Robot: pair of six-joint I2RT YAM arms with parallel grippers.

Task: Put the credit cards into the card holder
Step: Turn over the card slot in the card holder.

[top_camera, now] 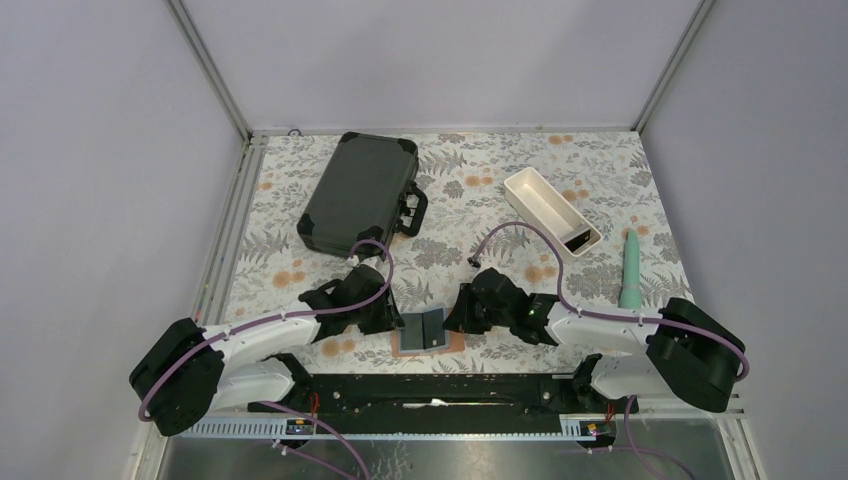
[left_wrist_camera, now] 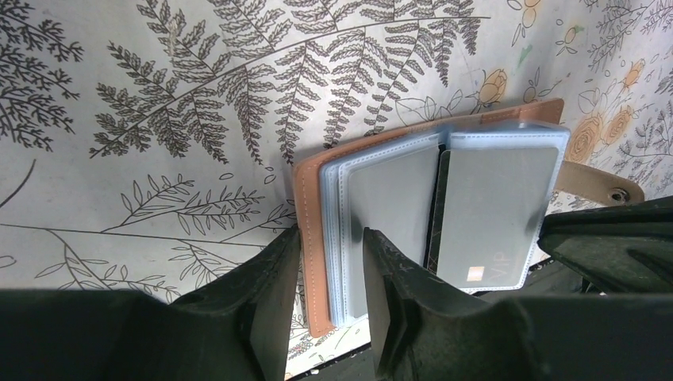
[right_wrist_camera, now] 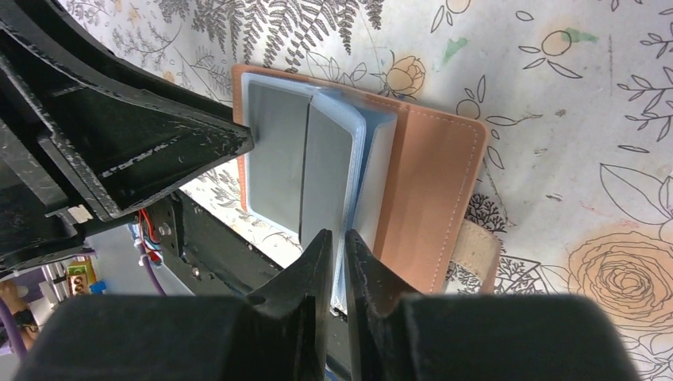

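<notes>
1. The small tan leather-like folding card holder [left_wrist_camera: 308,230] lies open and flat on the flowery bench [left_wrist_camera: 159,182]. It sits at the near edge, between the two arms.
2. Its pale blue see-through pockets have cards in them. A thin grey credit card [left_wrist_camera: 496,206] marked "VIP" sits in the right pocket. A plain grey card [left_wrist_camera: 393,202] sits in the left pocket. No loose card shows on the bench.
3. The left claw [left_wrist_camera: 329,242] is partly wide. Its two fingers stand on either side of the holder's left edge and pockets. It is hard to tell if they press down.
4. The right claw [right_wrist_camera: 337,238] is very narrow. It pinches a thin blue pocket leaf [right_wrist_camera: 361,167] of the card holder.
5. The job looks still under way. The step now seems to be turning that leaf.
6. To do it well, the left claw should stop the holder from sliding. The right claw should move the leaf slowly and gently. The leaf looks thin and floppy, and a hard pull could drag the holder or tip a card out.
</notes>
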